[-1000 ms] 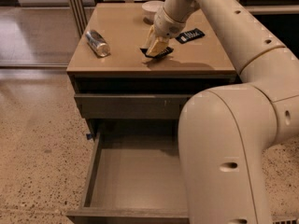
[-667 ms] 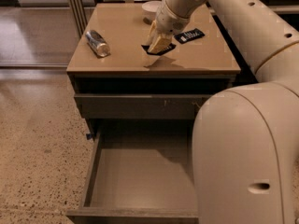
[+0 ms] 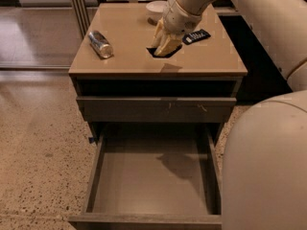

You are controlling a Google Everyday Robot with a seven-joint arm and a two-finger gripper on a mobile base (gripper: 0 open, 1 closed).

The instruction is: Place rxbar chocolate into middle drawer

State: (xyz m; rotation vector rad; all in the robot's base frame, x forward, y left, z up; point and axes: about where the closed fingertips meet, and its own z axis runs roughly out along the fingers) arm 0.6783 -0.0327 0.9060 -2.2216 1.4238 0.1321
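Note:
The rxbar chocolate, a small flat black wrapper, sits between the pale fingers of my gripper over the middle of the cabinet top. The gripper is shut on it and holds it just above the surface, with its shadow on the wood a little in front. The middle drawer is pulled wide open below, a deep grey-brown box with a bare floor, directly under and in front of the gripper. My arm's shadow falls on the drawer floor.
A dark blue-black bar with white lettering lies right of the gripper. A silver can lies on its side at the top's left. A white bowl stands at the back. A closed scratched drawer front is above the open drawer. My arm's large body fills the right.
The gripper keeps hold of the black bar and has risen slightly off the top. My arm's body has drawn back to the right, uncovering more of the open drawer.

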